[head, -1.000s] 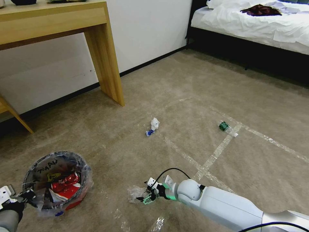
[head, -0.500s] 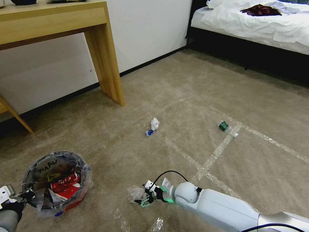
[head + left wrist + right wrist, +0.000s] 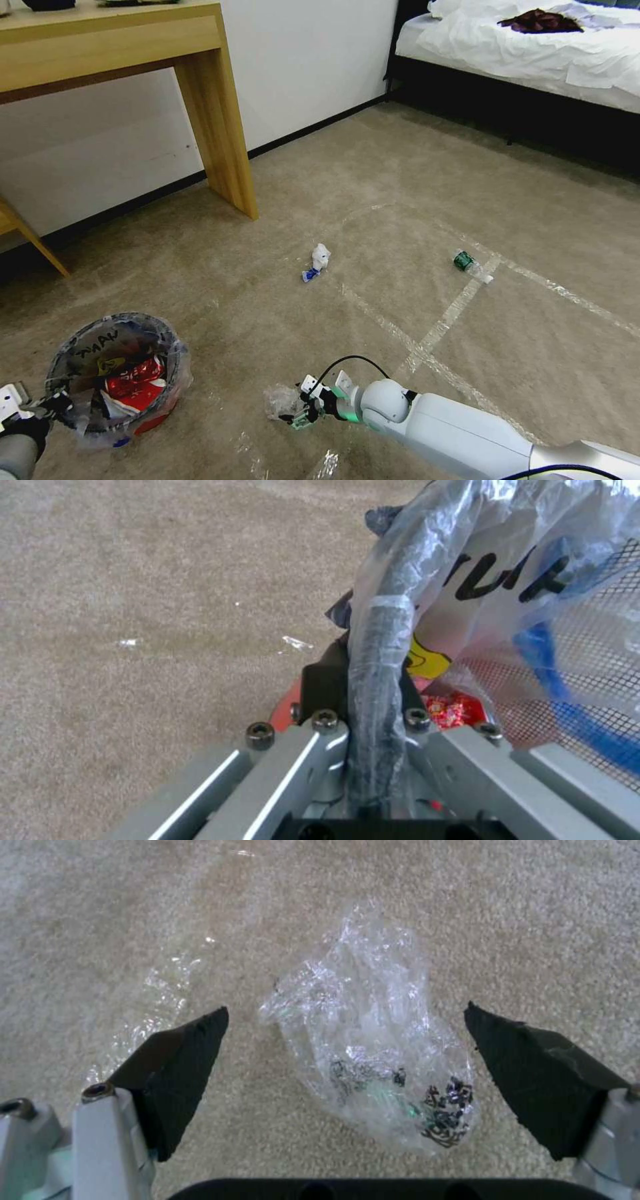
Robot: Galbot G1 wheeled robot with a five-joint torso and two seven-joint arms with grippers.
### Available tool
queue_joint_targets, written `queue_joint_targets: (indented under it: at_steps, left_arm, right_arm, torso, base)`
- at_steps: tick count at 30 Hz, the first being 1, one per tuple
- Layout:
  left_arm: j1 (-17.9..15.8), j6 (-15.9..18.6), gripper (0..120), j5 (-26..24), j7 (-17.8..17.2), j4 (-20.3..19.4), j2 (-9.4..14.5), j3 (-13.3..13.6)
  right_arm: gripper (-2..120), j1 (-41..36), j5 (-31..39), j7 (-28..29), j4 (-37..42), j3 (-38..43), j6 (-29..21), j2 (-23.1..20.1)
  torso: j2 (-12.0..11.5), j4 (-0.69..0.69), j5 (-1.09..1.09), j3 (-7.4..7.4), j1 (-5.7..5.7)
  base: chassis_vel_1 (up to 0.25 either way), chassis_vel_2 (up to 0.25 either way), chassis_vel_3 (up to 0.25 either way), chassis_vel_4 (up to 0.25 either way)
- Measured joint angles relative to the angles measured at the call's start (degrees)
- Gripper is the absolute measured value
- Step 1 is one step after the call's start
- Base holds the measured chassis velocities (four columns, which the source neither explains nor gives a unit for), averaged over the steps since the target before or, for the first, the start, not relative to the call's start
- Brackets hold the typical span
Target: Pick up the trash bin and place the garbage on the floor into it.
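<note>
The left pincer (image 3: pixel 50 405), at eight o'clock in the head view, is pinched on the rim of the trash bin (image 3: pixel 120 373); in the left wrist view its fingers (image 3: pixel 320 730) clamp the dark, bag-wrapped rim (image 3: pixel 380 645). The bin sits at the pincer's three o'clock and holds a crushed red can (image 3: pixel 135 387) and a yellow wrapper (image 3: pixel 110 365).

The right pincer (image 3: pixel 295 415), near six o'clock, is spread wide just above the floor (image 3: pixel 400 167). A crumpled piece of clear plastic (image 3: pixel 373 1060) lies on the carpet between its two black pads (image 3: pixel 180 1065), touching neither.

Further out, a white tissue with a blue scrap (image 3: pixel 317 261) lies toward twelve o'clock from the right pincer, and a green-labelled bottle (image 3: pixel 467 262) toward two o'clock, beside a tape line (image 3: pixel 453 310).
</note>
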Motion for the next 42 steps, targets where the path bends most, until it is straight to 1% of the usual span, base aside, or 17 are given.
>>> queue_joint_targets:
  at_steps: [12, 14, 16, 17, 18, 19, 20, 21, 22, 27, 28, 29, 30, 37, 39, 41, 42]
  left_arm:
    - [-0.09, -0.04, 1, 0.03, 0.00, 0.06, -0.32, 0.05]
    - [-0.10, -0.04, 1, 0.03, 0.00, 0.08, -0.24, 0.06]
    - [-0.11, -0.04, 1, 0.03, 0.00, 0.09, -0.20, 0.05]
    - [-0.13, -0.04, 1, 0.02, 0.00, 0.10, -0.16, 0.05]
    - [-0.13, -0.04, 1, 0.02, 0.00, 0.10, -0.16, 0.05]
    - [-0.13, -0.04, 1, 0.01, 0.00, 0.10, -0.16, 0.05]
    - [-0.14, -0.04, 1, 0.00, 0.00, 0.10, -0.16, 0.05]
    - [-0.14, -0.04, 1, 0.00, 0.00, 0.10, -0.16, 0.05]
    - [-0.17, -0.04, 1, 0.00, 0.00, 0.11, -0.18, 0.05]
    - [-0.23, -0.04, 1, 0.00, -0.01, 0.14, -0.19, 0.07]
    - [-0.24, -0.04, 1, 0.00, -0.02, 0.14, -0.21, 0.09]
    - [-0.24, -0.04, 1, 0.00, -0.02, 0.14, -0.21, 0.09]
    - [-0.24, -0.04, 1, 0.00, -0.02, 0.15, -0.21, 0.12]
    - [-0.37, -0.04, 1, 0.00, -0.04, 0.18, -0.19, 0.28]
    - [-0.41, -0.04, 1, 0.02, -0.06, 0.20, -0.21, 0.35]
    - [-0.42, -0.04, 1, 0.07, -0.06, 0.24, -0.26, 0.47]
    - [-0.42, -0.04, 1, 0.07, -0.06, 0.24, -0.26, 0.47]
  right_arm:
    - [90, 0.01, -0.44, -0.07, -2.45, 0.01, 1.04, 1.77]
    - [85, -0.02, -0.61, -0.06, -2.81, 0.01, 1.34, 2.06]
    - [85, -0.06, -0.65, -0.02, -2.86, 0.01, 1.40, 2.12]
    - [77, -0.16, -0.71, 0.08, -2.95, -0.03, 1.47, 2.24]
    - [77, -0.16, -0.71, 0.08, -2.95, -0.03, 1.47, 2.24]
    - [70, -0.23, -0.82, 0.16, -3.06, -0.05, 1.50, 2.35]
    - [67, -0.30, -0.88, 0.20, -3.10, -0.07, 1.51, 2.48]
    - [67, -0.30, -0.88, 0.20, -3.10, -0.07, 1.51, 2.48]
    - [62, -0.38, -0.92, 0.23, -3.15, -0.10, 1.51, 2.60]
    - [59, -0.51, -1.13, 0.29, -3.31, -0.20, 1.51, 2.68]
    - [52, -0.55, -1.17, 0.32, -3.34, -0.25, 1.51, 2.64]
    - [52, -0.55, -1.17, 0.32, -3.34, -0.25, 1.51, 2.64]
    - [48, -0.59, -1.22, 0.34, -3.39, -0.26, 1.51, 2.56]
    - [42, -0.83, -1.42, 0.42, -3.85, -0.32, 1.63, 2.28]
    - [40, -0.93, -1.52, 0.43, -4.03, -0.32, 1.71, 2.22]
    - [34, -0.99, -1.59, 0.44, -4.11, -0.32, 1.82, 2.09]
    - [34, -0.99, -1.59, 0.44, -4.11, -0.32, 1.82, 2.09]
  torso:
    - [0.00, 0.00, 0.00, 0.00, 0.00]
    - [0.00, 0.00, 0.00, 0.00, 0.00]
    - [0.00, 0.00, 0.00, 0.00, 0.00]
    - [0.00, 0.00, 0.00, 0.00, 0.00]
    - [0.00, 0.00, 0.00, 0.00, 0.00]
    - [0.00, 0.00, 0.00, 0.00, 0.00]
    - [0.00, 0.00, 0.00, 0.00, 0.00]
    - [0.00, 0.00, 0.00, 0.00, 0.00]
    - [0.00, 0.00, 0.00, 0.00, 0.00]
    - [0.00, 0.00, 0.00, 0.00, 0.00]
    - [0.00, 0.00, 0.00, 0.00, 0.00]
    - [0.00, 0.00, 0.00, 0.00, 0.00]
    - [0.00, 0.00, 0.00, 0.00, 0.00]
    - [0.00, 0.00, 0.00, 0.00, 0.00]
    - [0.00, 0.00, 0.00, 0.00, 0.00]
    - [0.00, 0.00, 0.00, 0.00, 0.00]
    - [0.00, 0.00, 0.00, 0.00, 0.00]
  base:
    - [0.000, 0.000, 0.000, 0.000]
    - [0.000, 0.000, 0.000, 0.000]
    - [0.000, 0.000, 0.000, 0.000]
    - [0.000, 0.000, 0.000, 0.000]
    - [0.000, 0.000, 0.000, 0.000]
    - [0.000, 0.000, 0.000, 0.000]
    - [0.000, 0.000, 0.000, 0.000]
    - [0.000, 0.000, 0.000, 0.000]
    - [0.000, 0.000, 0.000, 0.000]
    - [0.000, 0.000, 0.000, 0.000]
    - [0.000, 0.000, 0.000, 0.000]
    - [0.000, 0.000, 0.000, 0.000]
    - [0.000, 0.000, 0.000, 0.000]
    - [0.000, 0.000, 0.000, 0.000]
    - [0.000, 0.000, 0.000, 0.000]
    - [0.000, 0.000, 0.000, 0.000]
    - [0.000, 0.000, 0.000, 0.000]
